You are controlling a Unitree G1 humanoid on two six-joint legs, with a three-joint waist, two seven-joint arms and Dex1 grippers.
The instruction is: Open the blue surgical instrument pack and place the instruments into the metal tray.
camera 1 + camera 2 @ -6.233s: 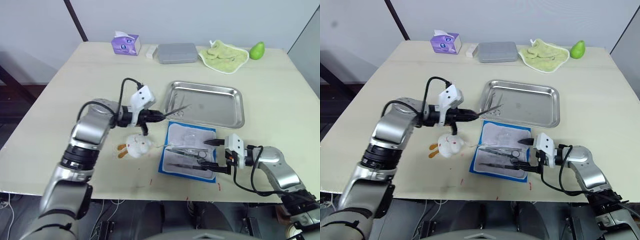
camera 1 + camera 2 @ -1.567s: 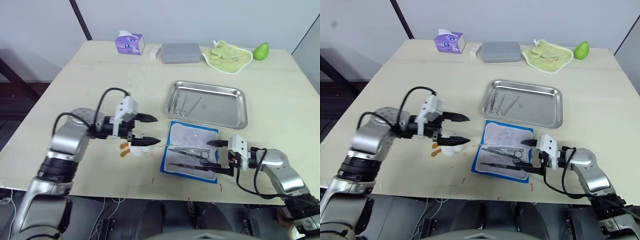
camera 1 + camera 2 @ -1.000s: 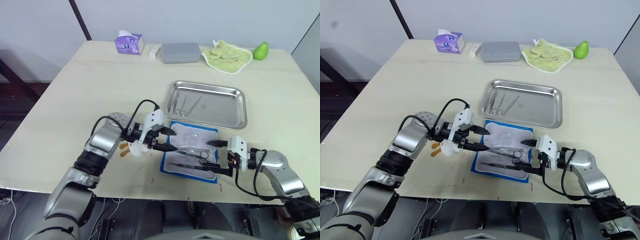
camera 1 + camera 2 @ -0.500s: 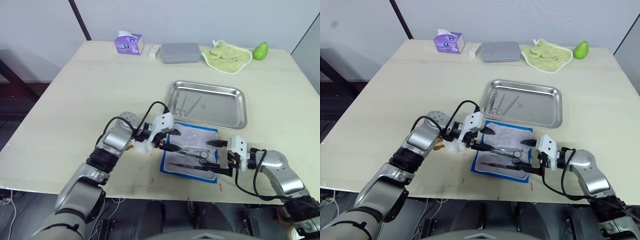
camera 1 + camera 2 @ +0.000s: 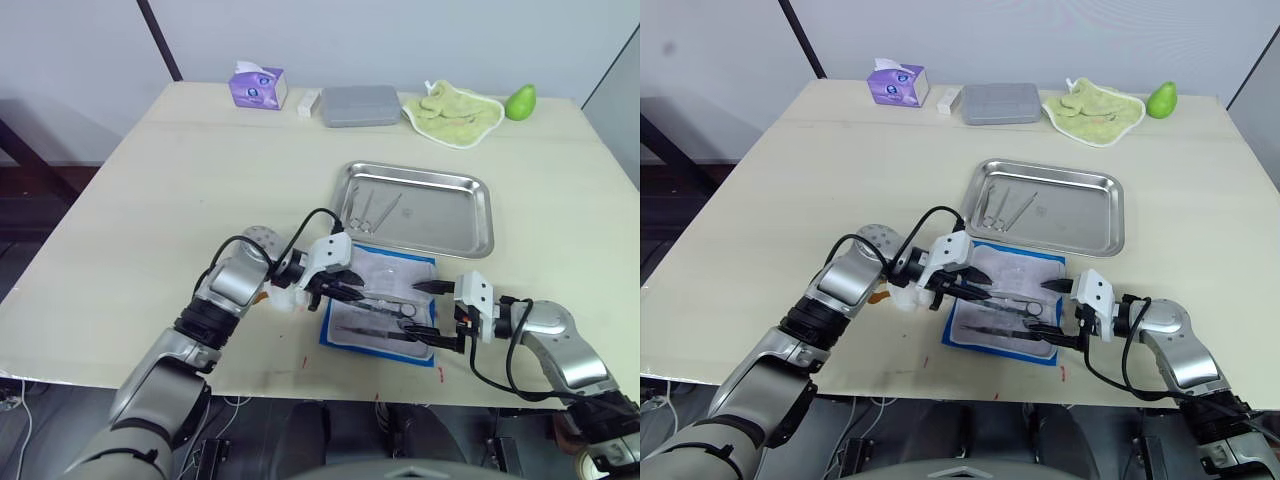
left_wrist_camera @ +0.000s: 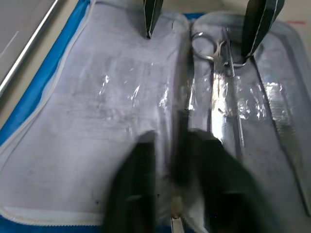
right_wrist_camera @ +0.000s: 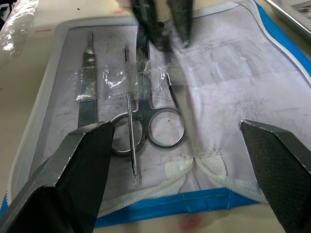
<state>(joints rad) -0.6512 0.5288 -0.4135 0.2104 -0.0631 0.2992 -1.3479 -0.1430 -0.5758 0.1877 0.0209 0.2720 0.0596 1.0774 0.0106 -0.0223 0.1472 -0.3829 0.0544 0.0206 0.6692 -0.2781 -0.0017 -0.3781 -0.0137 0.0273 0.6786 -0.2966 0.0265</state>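
1. My left pincer (image 5: 349, 286) is closing over the open pack (image 5: 381, 307) on the worktop (image 5: 150, 180).
2. My right pincer (image 5: 424, 310) is open at the pack's right edge.
3. Some tools (image 7: 146, 121) lie in the pack; three (image 5: 368, 208) lie in the tray (image 5: 480, 225).

Head stereo pair overlooking the table (image 5: 150, 180); wrist cameras close over the blue surgical instrument pack (image 6: 29, 104)

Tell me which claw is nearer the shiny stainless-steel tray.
Left. The left claw is over the open blue pack's tray-side half; the right claw sits at the pack's right edge, farther from the tray.
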